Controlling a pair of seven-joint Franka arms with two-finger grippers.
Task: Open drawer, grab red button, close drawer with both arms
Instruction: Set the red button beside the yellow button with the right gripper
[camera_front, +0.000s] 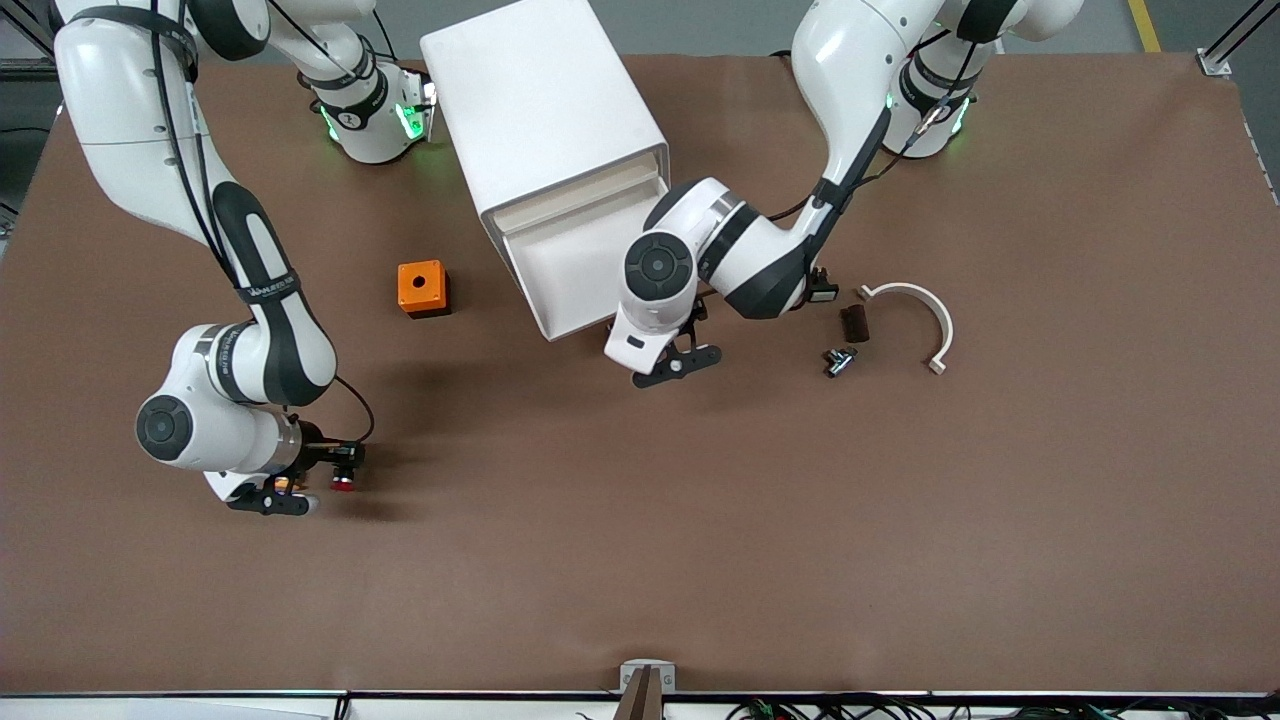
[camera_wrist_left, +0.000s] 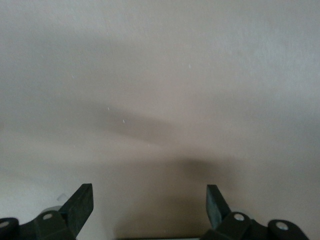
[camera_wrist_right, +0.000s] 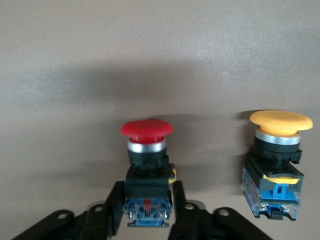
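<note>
The white cabinet (camera_front: 545, 110) stands at the table's back middle. One drawer (camera_front: 565, 270) is pulled out toward the front camera, and its tray looks empty. My left gripper (camera_front: 678, 362) is open and empty, well above the table just in front of the drawer's front edge. Its fingers are wide apart in the left wrist view (camera_wrist_left: 148, 202). My right gripper (camera_front: 335, 478) is low at the table toward the right arm's end. It is opening around the body of the button with the red cap (camera_front: 343, 482). The right wrist view shows its fingers (camera_wrist_right: 148, 210) on both sides of the button (camera_wrist_right: 146, 150).
A button with an orange-yellow cap (camera_wrist_right: 277, 160) sits beside the red one, apart from it. An orange cube with a round hole (camera_front: 423, 288) lies beside the drawer. A white curved piece (camera_front: 930, 310), a dark block (camera_front: 853, 322) and a small metal part (camera_front: 840, 360) lie toward the left arm's end.
</note>
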